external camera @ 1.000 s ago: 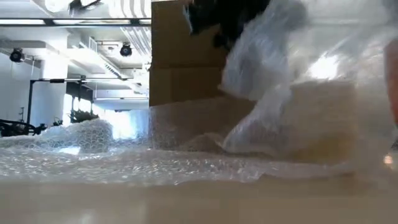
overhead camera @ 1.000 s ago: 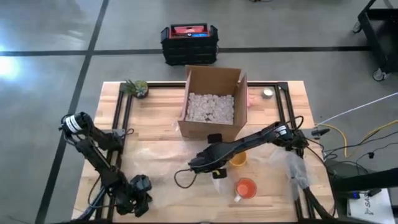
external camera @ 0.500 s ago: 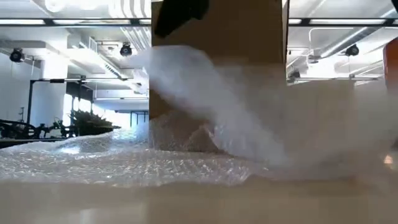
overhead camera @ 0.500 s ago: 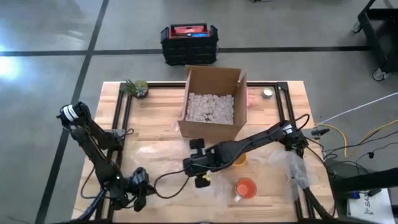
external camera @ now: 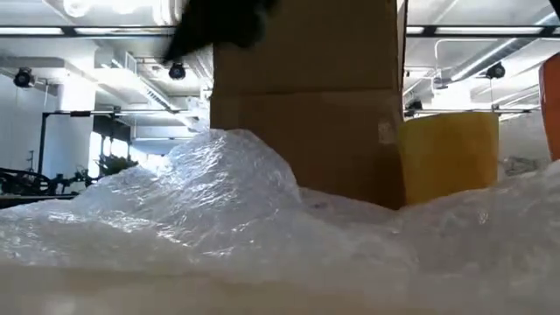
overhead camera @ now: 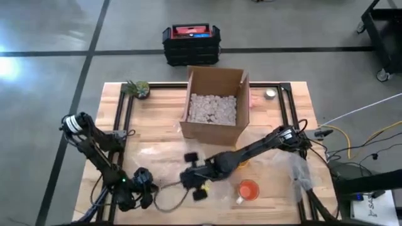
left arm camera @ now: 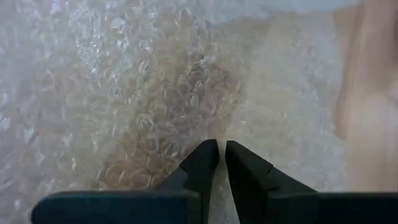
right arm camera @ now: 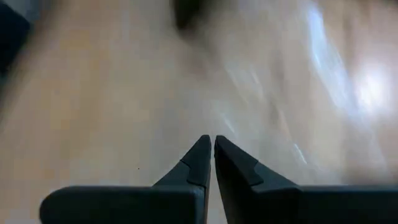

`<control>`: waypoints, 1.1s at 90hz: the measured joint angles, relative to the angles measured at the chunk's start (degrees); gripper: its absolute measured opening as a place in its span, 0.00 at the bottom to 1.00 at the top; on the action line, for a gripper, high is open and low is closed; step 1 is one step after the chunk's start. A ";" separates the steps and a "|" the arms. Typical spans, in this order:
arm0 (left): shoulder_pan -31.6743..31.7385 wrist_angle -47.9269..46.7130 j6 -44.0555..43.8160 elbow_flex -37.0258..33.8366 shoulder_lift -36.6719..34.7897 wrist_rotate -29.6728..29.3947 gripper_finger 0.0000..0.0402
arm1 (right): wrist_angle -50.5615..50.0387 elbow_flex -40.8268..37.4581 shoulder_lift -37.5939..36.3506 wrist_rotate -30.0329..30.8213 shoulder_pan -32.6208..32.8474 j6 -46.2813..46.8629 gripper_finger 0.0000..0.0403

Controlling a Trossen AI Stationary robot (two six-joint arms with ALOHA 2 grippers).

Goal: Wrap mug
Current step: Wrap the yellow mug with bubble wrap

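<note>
Yellow mug point(external camera: 448, 156) stands upright on the table point(overhead camera: 276, 125), just behind the right tool point(overhead camera: 192, 182), close by the cardboard box point(overhead camera: 213, 105). Bubble wrap point(overhead camera: 164, 168) lies rumpled on the table under and around both tools. Right tool's fingers are closed together with nothing clearly between them; its wrist view is too blurred to show a hold. Left tool point(left arm camera: 221, 163), to the right tool's left, has its fingers pressed shut over the wrap. An orange cup point(overhead camera: 247, 189) sits to the right of the right tool.
</note>
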 joint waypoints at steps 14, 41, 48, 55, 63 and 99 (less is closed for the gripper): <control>0.09 0.29 0.29 -0.02 -1.22 0.50 0.09 | 5.81 -0.72 6.52 -0.30 -0.71 0.01 0.02; 0.04 0.29 0.34 0.89 -1.66 3.50 0.09 | -8.69 -0.44 7.26 2.27 -1.91 1.70 0.02; -0.28 0.44 0.28 1.17 -1.71 5.77 0.09 | -14.71 -0.29 5.15 5.78 -1.97 1.47 0.02; -1.13 1.07 -0.45 1.25 -1.76 8.19 0.09 | -21.68 -0.20 3.54 8.68 -2.25 1.84 0.02; -2.29 1.32 -1.61 1.27 -1.80 10.14 0.09 | -30.99 -0.30 3.05 9.29 -3.06 4.14 0.02; -4.26 1.34 -3.92 1.20 -2.45 11.89 0.09 | -49.09 1.67 -2.58 9.33 -3.76 8.03 0.02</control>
